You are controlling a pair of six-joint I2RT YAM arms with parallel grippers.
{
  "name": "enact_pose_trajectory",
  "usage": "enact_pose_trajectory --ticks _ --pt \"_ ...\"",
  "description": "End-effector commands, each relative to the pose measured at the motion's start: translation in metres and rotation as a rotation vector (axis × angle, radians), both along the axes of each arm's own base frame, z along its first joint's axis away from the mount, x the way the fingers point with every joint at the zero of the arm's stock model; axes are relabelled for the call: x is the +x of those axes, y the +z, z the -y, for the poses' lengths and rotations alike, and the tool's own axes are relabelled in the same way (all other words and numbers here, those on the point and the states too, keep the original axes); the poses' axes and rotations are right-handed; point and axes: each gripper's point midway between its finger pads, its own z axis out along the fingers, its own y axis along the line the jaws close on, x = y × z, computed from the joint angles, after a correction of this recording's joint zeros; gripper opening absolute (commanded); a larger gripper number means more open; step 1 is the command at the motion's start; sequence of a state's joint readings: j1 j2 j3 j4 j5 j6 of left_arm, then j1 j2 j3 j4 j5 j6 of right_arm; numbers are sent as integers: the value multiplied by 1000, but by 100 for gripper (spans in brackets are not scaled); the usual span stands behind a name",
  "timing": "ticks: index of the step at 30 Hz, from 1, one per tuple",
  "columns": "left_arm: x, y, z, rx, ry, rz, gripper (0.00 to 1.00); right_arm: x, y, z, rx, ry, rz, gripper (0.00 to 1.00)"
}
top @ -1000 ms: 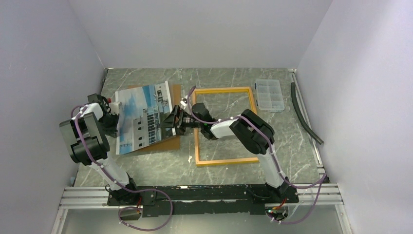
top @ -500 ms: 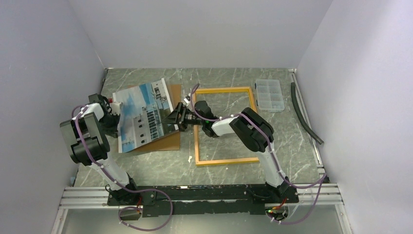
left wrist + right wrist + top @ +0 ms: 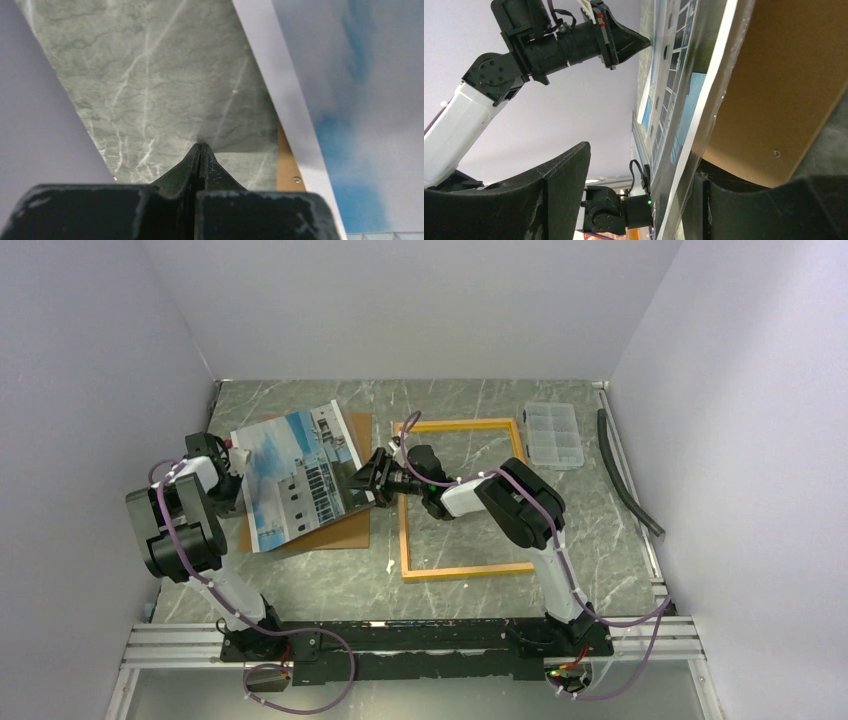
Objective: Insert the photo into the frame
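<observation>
- The photo (image 3: 295, 475) is up off the counter (image 3: 320, 580) and tilted, picture side showing. It hangs over the brown backing board (image 3: 335, 530) on the left, just beside the frame (image 3: 403, 530) but not in it yet.
- My right pincer (image 3: 362, 483) is spread wide. The photo's right edge runs through the gap and rests against one finger, and I can't see anything actually clamped.
- My left pincer (image 3: 236, 465) is squeezed fully closed with no paper between the fingers. Its tip is down by the counter beside the photo's left edge, so it's neither a poke nor a hold.
- What worries me is that with no real clamp the sheet could slide off and flop back on the board. It could also buckle if my two pincers push toward each other.
- If I close the right one sloppily, it still shouldn't grab the board's edge along with the paper, since that edge lies well below the finger.
- The frame lies flat with its left rail just beside the board.
- There's room inside the frame's opening, though my right arm (image 3: 510, 505) lies across it.
- The compartment box (image 3: 553, 435) sits near the frame's far right corner, apart from it.
- The left wall (image 3: 100, 390) is close to my left arm, so there's little room to back off that way.
</observation>
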State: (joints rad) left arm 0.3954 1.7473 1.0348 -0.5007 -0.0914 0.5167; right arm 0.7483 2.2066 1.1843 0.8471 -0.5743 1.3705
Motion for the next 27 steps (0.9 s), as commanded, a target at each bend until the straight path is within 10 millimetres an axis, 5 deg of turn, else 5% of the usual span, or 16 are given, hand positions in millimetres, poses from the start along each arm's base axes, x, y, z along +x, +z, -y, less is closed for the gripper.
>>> enact_pose_trajectory --ticks 1,11,19,27 --pt "-24 -35 0 -9 -16 -107 3 7 20 7 45 -30 30 63" --pt "6 12 13 -157 56 -13 3 6 17 16 -164 -49 147 48" --pt "7 -17 8 -159 105 -56 3 -15 31 10 -255 -1 303 43" --pt "11 -33 8 -160 87 -74 3 -24 31 -11 -243 194 389 86"
